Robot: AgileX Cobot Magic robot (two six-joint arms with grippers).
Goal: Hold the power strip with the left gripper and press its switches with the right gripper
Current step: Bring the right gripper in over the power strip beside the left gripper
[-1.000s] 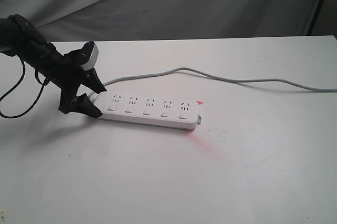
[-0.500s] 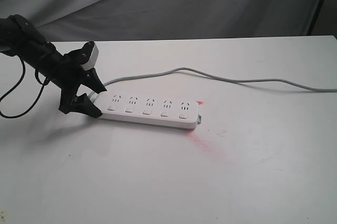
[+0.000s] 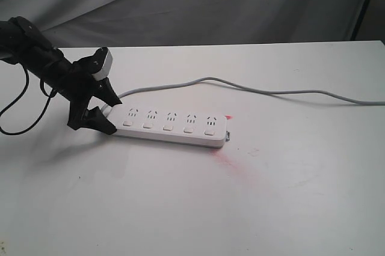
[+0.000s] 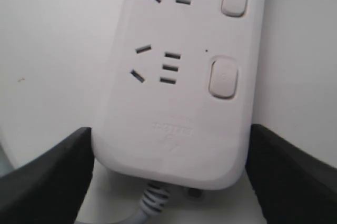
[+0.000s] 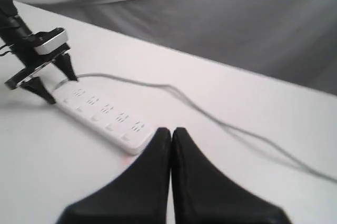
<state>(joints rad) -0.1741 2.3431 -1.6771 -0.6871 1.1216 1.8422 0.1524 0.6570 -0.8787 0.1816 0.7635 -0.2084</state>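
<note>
The white power strip (image 3: 171, 127) lies flat on the white table, its row of switches (image 3: 168, 128) on the near side. My left gripper (image 3: 112, 115) straddles its cord end, one black finger pressed on each long side. The left wrist view shows that rounded end (image 4: 179, 103), the nearest switch (image 4: 223, 77) and both fingers (image 4: 58, 171) against the strip's sides. My right gripper (image 5: 171, 131) is shut with nothing in it. It hangs in the air short of the strip's free end (image 5: 134, 140) and is out of the exterior view.
The grey cord (image 3: 240, 86) curves from the held end across the back of the table to the right edge. A faint red glow (image 3: 227, 158) marks the table by the strip's free end. Grey cloth (image 3: 210, 3) hangs behind the table.
</note>
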